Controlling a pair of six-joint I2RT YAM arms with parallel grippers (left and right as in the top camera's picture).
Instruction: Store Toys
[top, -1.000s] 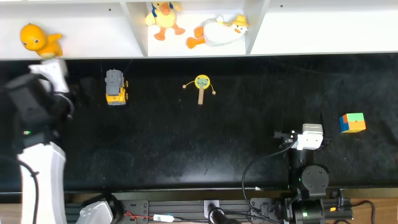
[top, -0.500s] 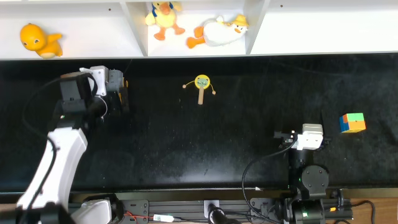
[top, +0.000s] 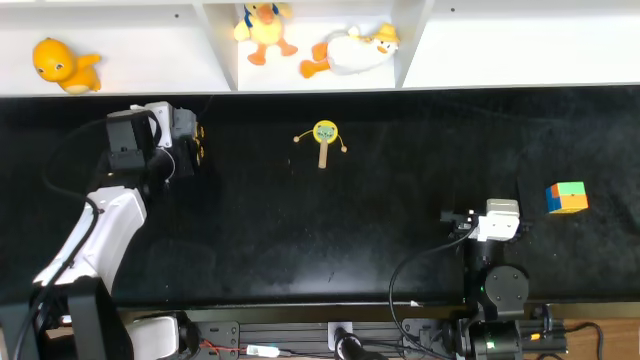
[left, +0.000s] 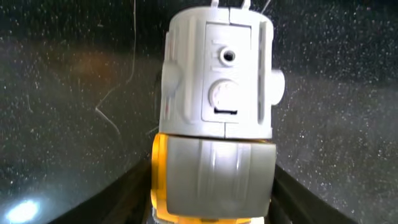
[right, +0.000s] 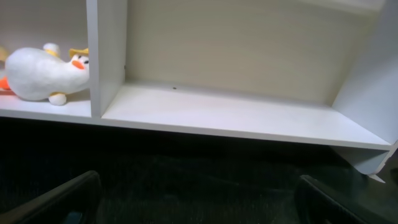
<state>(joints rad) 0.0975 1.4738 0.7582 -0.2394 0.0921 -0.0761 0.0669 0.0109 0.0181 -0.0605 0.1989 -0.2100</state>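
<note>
A grey and yellow toy truck (top: 188, 140) stands on the black table at the back left. My left gripper (top: 170, 140) is shut on it. In the left wrist view the truck (left: 217, 81) sits between the two dark fingers (left: 124, 196), which press against its sides. A small yellow rattle drum (top: 325, 135) lies mid-table near the shelf. A multicoloured cube (top: 566, 197) rests at the right. My right gripper (top: 495, 222) hangs open near the front right, holding nothing.
A white shelf (top: 500, 60) runs along the table's far edge. Its left bay holds an orange duck (top: 65, 62); the middle bay holds a yellow duck plush (top: 265, 28) and a white goose plush (top: 350, 50). The right wrist view faces the right bay (right: 236, 112).
The left arm swung right from the far left edge to the truck and closed around it. The right arm has stayed still.
</note>
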